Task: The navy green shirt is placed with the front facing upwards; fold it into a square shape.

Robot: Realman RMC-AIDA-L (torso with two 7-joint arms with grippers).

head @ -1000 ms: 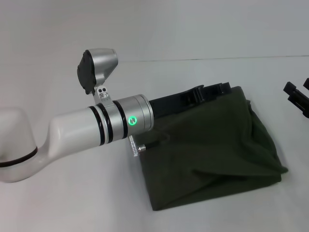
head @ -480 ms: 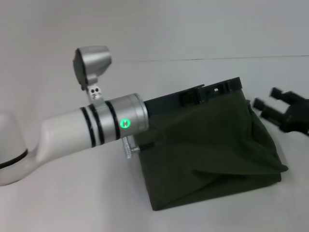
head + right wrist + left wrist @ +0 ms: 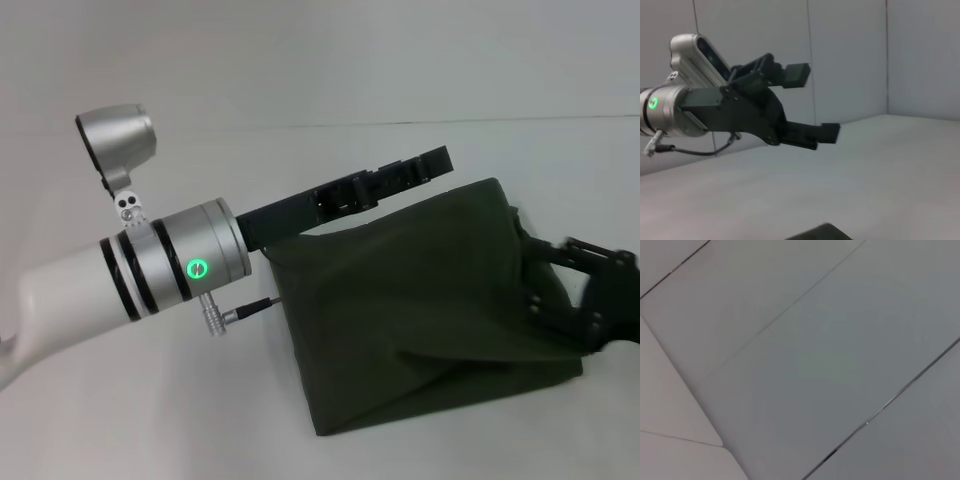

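— The navy green shirt (image 3: 420, 310): soft matt cloth, dull olive, creased into loose folds, no sheen anywhere.

— And the left claw (image 3: 815, 105)?

— Matt black, plastic by the look (hard, flat-faced fingers). Behind it, a brushed silver metal wrist ring (image 3: 195, 262), then a glossy white arm shell (image 3: 70, 290).

— The counter (image 3: 150, 410)?

— Smooth, pale, faintly satin. The right claw (image 3: 585, 295) is matt black too.

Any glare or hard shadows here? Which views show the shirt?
Head view: even light, no glare, soft shadows only; the shirt shows whole, a green light glows on the left arm, and the right gripper is at the shirt's right edge. Left wrist view: only bare panels. Right wrist view: left gripper, fingers open, dark against the wall.
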